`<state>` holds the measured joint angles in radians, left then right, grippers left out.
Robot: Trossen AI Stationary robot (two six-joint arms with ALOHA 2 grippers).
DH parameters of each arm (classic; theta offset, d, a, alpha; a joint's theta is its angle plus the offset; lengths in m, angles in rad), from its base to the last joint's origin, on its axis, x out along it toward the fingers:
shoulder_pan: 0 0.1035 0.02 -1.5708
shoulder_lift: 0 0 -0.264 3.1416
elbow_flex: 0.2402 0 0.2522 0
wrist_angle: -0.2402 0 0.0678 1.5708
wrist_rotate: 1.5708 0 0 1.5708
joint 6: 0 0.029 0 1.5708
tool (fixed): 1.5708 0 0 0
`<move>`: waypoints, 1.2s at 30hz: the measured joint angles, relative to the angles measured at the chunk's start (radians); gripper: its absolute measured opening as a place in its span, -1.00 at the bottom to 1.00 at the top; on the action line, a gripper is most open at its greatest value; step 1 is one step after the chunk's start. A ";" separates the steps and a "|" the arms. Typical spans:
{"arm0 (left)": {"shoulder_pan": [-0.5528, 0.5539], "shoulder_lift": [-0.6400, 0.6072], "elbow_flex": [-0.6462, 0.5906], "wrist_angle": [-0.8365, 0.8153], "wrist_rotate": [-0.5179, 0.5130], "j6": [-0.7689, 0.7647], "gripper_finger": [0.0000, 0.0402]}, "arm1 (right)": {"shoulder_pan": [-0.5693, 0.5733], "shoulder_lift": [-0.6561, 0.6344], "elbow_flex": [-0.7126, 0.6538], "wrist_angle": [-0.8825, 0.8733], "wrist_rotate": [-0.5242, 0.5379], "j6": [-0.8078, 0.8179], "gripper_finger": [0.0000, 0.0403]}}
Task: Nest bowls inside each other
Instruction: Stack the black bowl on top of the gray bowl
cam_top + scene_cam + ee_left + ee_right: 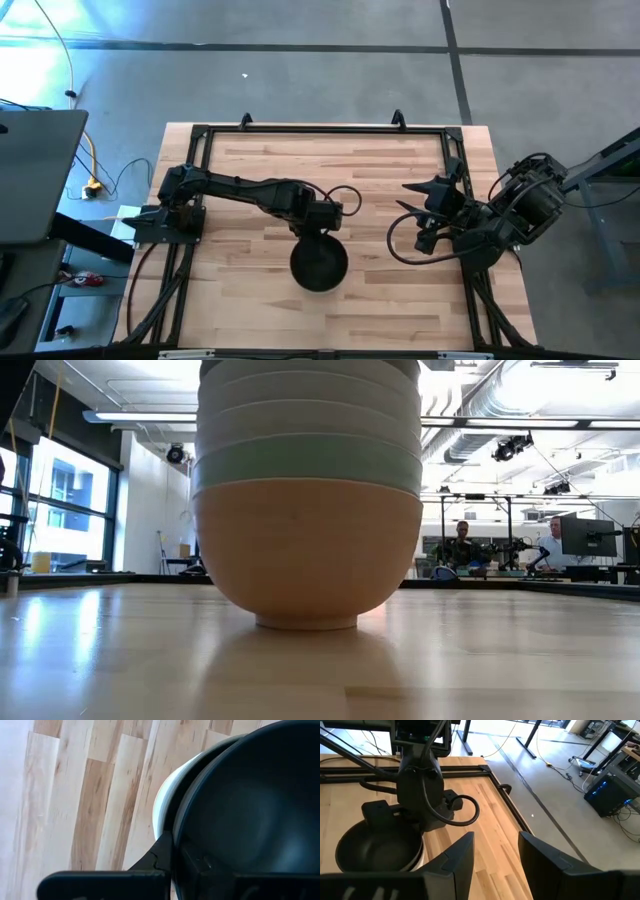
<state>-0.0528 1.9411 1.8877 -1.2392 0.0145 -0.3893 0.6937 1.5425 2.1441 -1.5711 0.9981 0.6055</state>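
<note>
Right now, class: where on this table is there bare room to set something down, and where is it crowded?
Bare wood lies beyond the left gripper up to the table's far frame, and between the black bowl and right gripper. The crowded spot is the bowl stack, gripped at its rim.

A matt black bowl (250, 805) tops smooth, satin-glazed stacked bowls (308, 490) on a pale, lightly glossy wooden table (400, 200).

Bright overall, window glare upper left in high view — ceiling strip lights, bowl stack (307, 490) blurred

Grey concrete floor (300, 80), tall windows (60, 510), ceiling strip lights (140, 417), silver ducting (470, 430), seated people (462, 545)
</note>
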 joint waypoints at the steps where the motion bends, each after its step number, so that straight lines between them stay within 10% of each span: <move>1: 0.000 0.000 0.000 0.000 0.001 0.000 -1.00 | 0.000 0.000 0.000 0.000 0.000 0.003 -0.27; 36: -0.006 0.041 0.001 0.016 0.001 0.000 -1.00 | 0.000 0.000 0.000 0.000 -0.026 -0.018 -0.27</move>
<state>-0.0593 1.9823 1.8886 -1.2232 0.0151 -0.3897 0.6941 1.5421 2.1441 -1.5711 0.9722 0.5874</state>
